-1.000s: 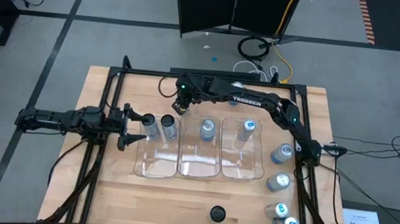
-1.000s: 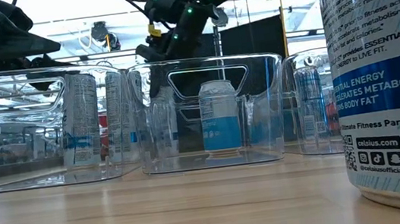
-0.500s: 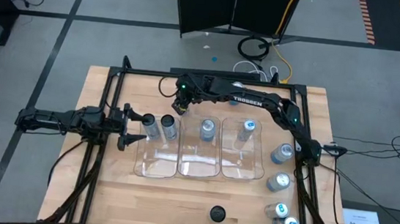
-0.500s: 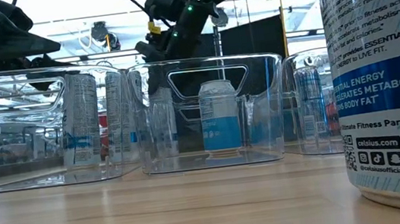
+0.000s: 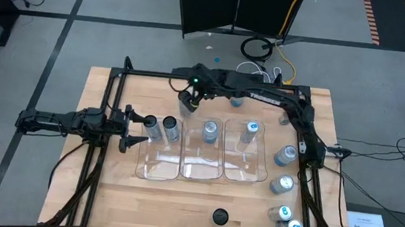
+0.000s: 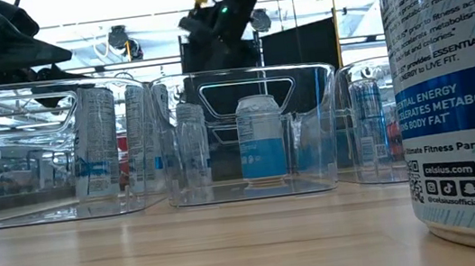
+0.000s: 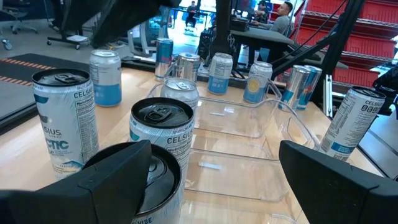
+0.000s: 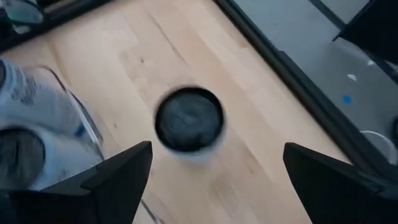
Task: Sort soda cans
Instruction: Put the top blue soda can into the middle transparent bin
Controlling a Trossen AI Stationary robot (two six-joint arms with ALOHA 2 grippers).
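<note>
Soda cans stand in three clear trays: two dark-topped ones (image 5: 161, 129) in the left tray (image 5: 157, 161), a silver one (image 5: 210, 131) in the middle tray, a blue-topped one (image 5: 250, 129) in the right tray. More cans (image 5: 283, 183) stand along the table's right side. Another dark-topped can (image 8: 188, 121) stands on bare wood beyond the left tray's far end. My right gripper (image 8: 217, 180) hovers open above it, clear of it. My left gripper (image 7: 214, 180) waits open at the left, level with the left tray's cans (image 7: 163, 137).
A dark-topped can (image 5: 220, 217) stands alone near the table's front edge. A large can (image 6: 459, 88) fills the low view's right side. The black frame rails (image 5: 114, 97) run along the table's far and side edges. Bare wood lies in front of the trays.
My right gripper has risen and drawn back a little toward the table's far edge, away from the dark-topped can beyond the left tray. The cans and trays have stayed where they were.
</note>
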